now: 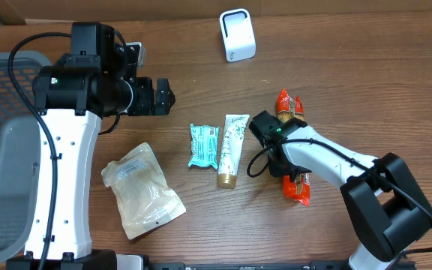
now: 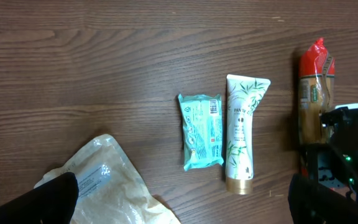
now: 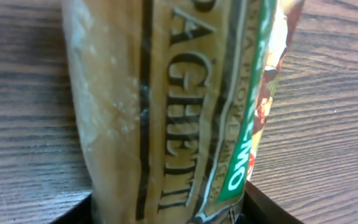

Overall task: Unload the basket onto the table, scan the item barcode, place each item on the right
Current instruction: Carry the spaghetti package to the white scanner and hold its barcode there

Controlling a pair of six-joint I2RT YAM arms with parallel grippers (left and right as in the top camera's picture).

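- The right claw (image 3: 166, 214) is straddling the spaghetti pack (image 1: 297, 187), one finger on each side (whether it is actually pinching cannot be told)
- The pack is lying flat on the tabletop (image 1: 366, 82), right of centre
- The left claw (image 1: 163, 96) is hanging spread wide, holding nothing
- A tube (image 1: 232, 150) and a teal packet (image 1: 204, 145) are lying side by side mid-tabletop, with a clear pouch (image 1: 142, 191) nearer the near edge
- The white scanner (image 1: 237, 35) is standing by the far edge
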